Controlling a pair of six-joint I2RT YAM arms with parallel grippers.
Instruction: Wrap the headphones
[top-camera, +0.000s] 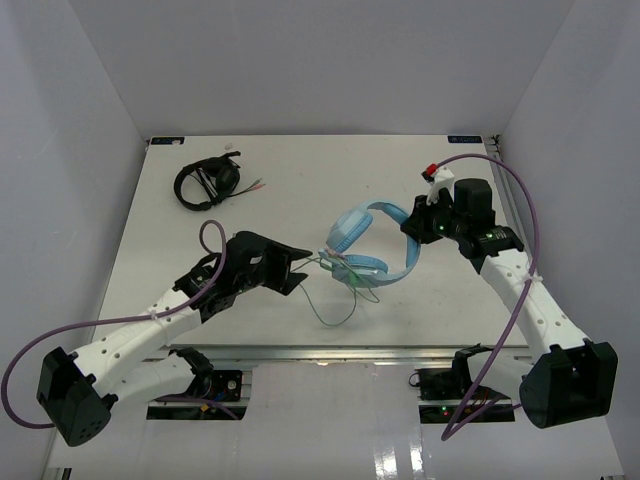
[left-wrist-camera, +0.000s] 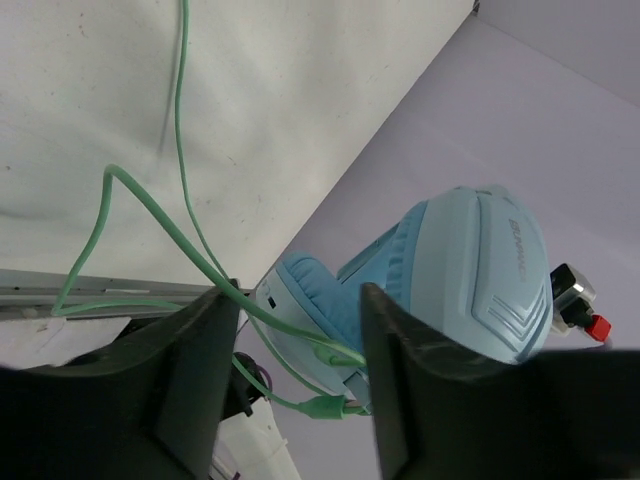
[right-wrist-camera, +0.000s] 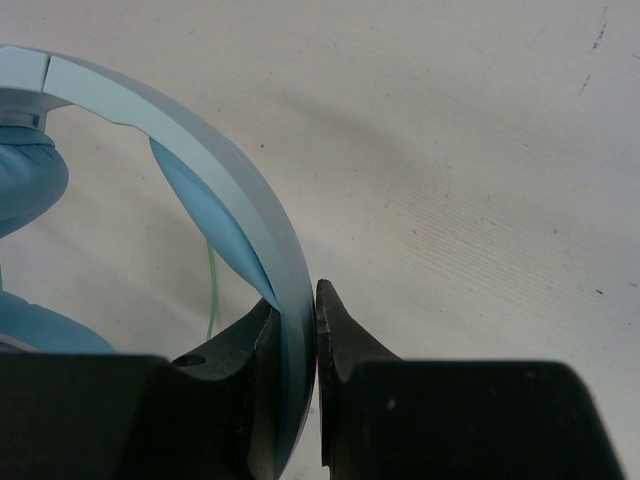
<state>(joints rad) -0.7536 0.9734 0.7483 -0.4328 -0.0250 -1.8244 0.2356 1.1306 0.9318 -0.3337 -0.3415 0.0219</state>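
Right gripper is clamped tight on the headband, the headphones are up over mid-table, and the left gripper has jaws apart, green cable threading between them.

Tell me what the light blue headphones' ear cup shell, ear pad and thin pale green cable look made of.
Ear cup shell: probably hard matte plastic, with moulded grooves and lettering. Ear pad: soft bulging cushion, possibly faux leather. Cable: flexible rubbery or plastic sheath, lying in loose bends.
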